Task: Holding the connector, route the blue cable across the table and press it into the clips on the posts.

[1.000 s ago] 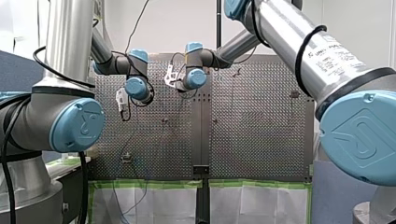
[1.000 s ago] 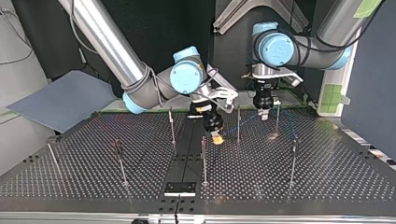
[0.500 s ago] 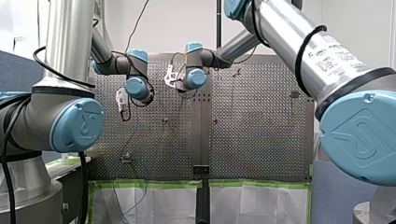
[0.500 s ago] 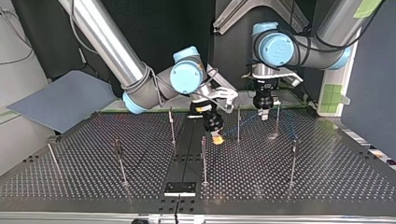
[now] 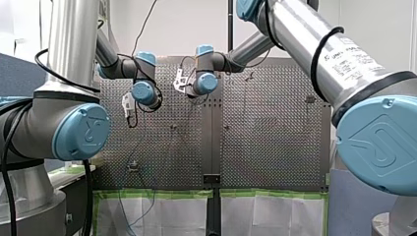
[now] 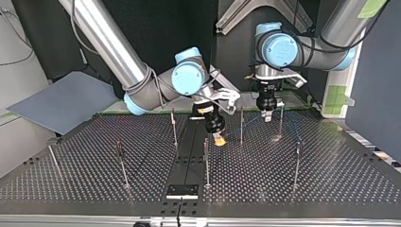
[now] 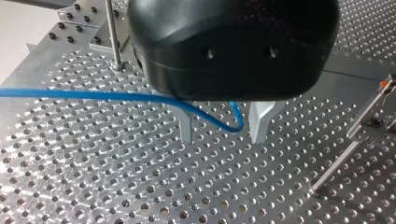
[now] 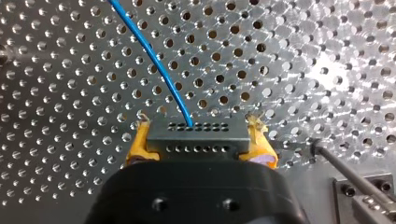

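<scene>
Where right tool (image 8: 199, 128) hangs low over perforated desk (image 8: 70, 93), yellow pads (image 8: 140, 140) clamp grey connector (image 8: 198, 140); blue cable (image 8: 156, 65) leaves connector's far face, runs off across desk. On left tool (image 7: 222, 136), metal fingers (image 7: 186, 128) apart, blue cable looping between them, above desk. Thin post (image 7: 112, 32) stands near left tool.

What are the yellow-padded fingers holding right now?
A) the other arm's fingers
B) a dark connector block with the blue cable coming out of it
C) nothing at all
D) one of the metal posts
B: in the right wrist view the yellow-padded fingers clamp both sides of the connector, and the blue cable runs out of its face.
</scene>
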`<state>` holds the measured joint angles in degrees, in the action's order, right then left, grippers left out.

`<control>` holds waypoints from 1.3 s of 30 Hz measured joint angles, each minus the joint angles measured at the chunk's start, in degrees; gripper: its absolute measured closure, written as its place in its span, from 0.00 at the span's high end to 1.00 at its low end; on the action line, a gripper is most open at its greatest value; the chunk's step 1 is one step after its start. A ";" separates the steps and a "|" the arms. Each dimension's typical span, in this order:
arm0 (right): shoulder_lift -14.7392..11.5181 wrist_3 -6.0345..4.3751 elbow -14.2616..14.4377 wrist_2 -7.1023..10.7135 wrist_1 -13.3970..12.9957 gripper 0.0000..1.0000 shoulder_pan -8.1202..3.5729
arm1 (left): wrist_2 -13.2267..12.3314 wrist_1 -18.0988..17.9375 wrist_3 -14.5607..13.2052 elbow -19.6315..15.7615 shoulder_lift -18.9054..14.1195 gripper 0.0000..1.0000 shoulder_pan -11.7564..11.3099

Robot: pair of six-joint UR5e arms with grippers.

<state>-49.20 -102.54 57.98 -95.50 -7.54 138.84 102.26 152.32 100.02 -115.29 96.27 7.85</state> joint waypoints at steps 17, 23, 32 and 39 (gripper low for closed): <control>0.01 0.12 1.00 -0.03 -0.02 0.00 -0.42 | 0.00 0.00 0.00 0.00 0.00 0.60 0.00; 0.01 0.21 2.03 -0.04 -0.03 0.00 -0.45 | 0.00 0.00 0.00 0.00 0.00 0.60 0.00; 0.01 0.34 3.35 -0.06 -0.03 0.00 -0.47 | 0.00 0.00 0.00 0.00 0.00 0.60 0.00; 0.00 0.40 3.99 -0.07 -0.03 0.00 -0.49 | 0.00 0.00 0.00 0.00 0.00 0.60 0.00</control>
<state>-49.19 -102.14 61.97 -95.58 -7.58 138.35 102.26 152.32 100.02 -115.29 96.27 7.85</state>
